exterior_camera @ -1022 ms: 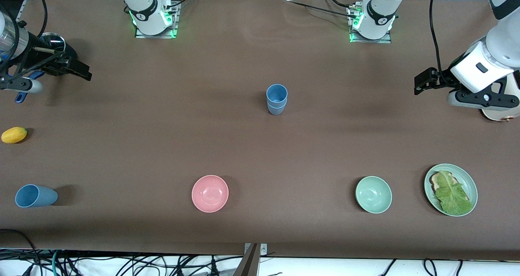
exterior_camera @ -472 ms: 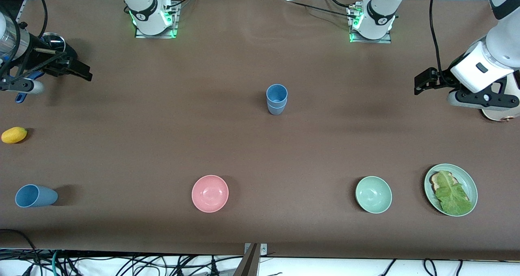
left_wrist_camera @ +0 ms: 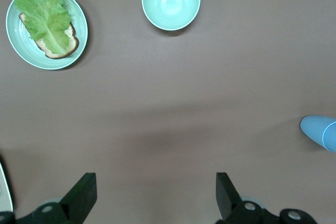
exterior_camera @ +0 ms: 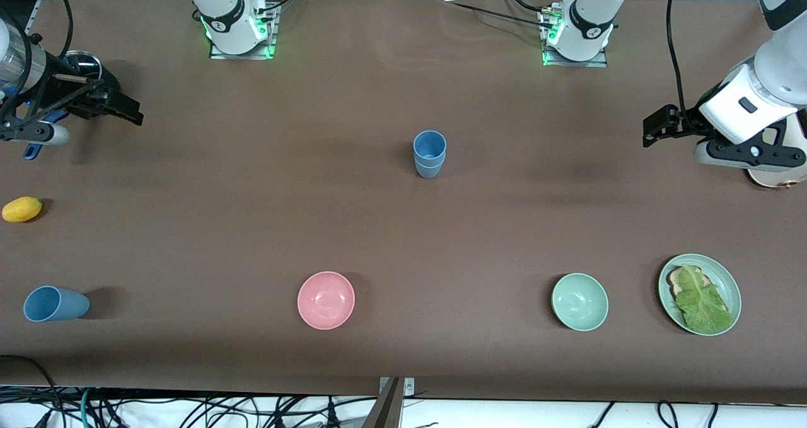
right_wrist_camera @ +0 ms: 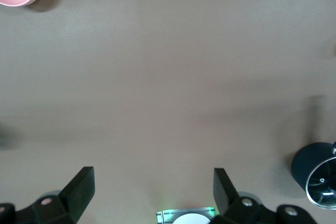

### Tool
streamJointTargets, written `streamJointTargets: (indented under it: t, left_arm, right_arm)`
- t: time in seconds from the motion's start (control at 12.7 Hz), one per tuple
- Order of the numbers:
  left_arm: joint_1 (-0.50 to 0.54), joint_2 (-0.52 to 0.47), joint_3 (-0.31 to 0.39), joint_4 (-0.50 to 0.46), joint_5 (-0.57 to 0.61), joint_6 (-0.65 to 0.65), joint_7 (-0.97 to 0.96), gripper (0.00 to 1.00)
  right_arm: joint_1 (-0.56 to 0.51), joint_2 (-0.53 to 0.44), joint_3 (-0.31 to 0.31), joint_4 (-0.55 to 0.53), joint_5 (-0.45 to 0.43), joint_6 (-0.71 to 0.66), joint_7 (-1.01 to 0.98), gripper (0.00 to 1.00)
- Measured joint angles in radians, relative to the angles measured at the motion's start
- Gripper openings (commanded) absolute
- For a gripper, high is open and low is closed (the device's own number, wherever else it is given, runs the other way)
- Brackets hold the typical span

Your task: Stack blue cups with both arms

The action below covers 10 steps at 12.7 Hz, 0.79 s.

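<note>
Two blue cups point(exterior_camera: 429, 154) stand nested upright in the middle of the brown table point(exterior_camera: 252, 214); their stack also shows in the left wrist view point(left_wrist_camera: 320, 132). A third blue cup point(exterior_camera: 55, 304) stands upright near the front edge at the right arm's end. My left gripper point(exterior_camera: 656, 127) is open and empty, raised over bare table at the left arm's end; it shows in its own wrist view point(left_wrist_camera: 156, 195). My right gripper point(exterior_camera: 123, 108) is open and empty, raised over bare table at the right arm's end; it shows in its own wrist view point(right_wrist_camera: 154, 190).
A pink bowl point(exterior_camera: 326, 300), a pale green bowl point(exterior_camera: 579, 302) and a green plate point(exterior_camera: 731, 289) with bread and lettuce sit along the front edge. A yellow fruit point(exterior_camera: 22, 209) lies at the right arm's end. A dark metal cup point(right_wrist_camera: 317, 182) stands near the right gripper.
</note>
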Motion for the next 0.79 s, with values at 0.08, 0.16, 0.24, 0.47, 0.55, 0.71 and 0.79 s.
streamJointTargets:
  t: [0.08,0.16,0.24,0.47,0.55,0.71,0.79]
  left_arm:
    - [0.0,0.0,0.0,0.0,0.0,0.0,0.0,1.0]
    - [0.0,0.0,0.0,0.0,0.0,0.0,0.0,1.0]
    - [0.0,0.0,0.0,0.0,0.0,0.0,0.0,1.0]
    - [0.0,0.0,0.0,0.0,0.0,0.0,0.0,1.0]
    - [0.0,0.0,0.0,0.0,0.0,0.0,0.0,1.0]
    - [0.0,0.0,0.0,0.0,0.0,0.0,0.0,1.0]
    - [0.0,0.0,0.0,0.0,0.0,0.0,0.0,1.0]
  right_arm:
    - [0.0,0.0,0.0,0.0,0.0,0.0,-0.005,1.0]
    - [0.0,0.0,0.0,0.0,-0.001,0.0,-0.008,1.0]
    - [0.0,0.0,0.0,0.0,-0.001,0.0,-0.009,1.0]
    - [0.0,0.0,0.0,0.0,-0.002,0.0,-0.011,1.0]
    - [0.0,0.0,0.0,0.0,-0.002,0.0,-0.011,1.0]
    - [0.0,0.0,0.0,0.0,-0.002,0.0,-0.011,1.0]
    - [0.0,0.0,0.0,0.0,-0.002,0.0,-0.011,1.0]
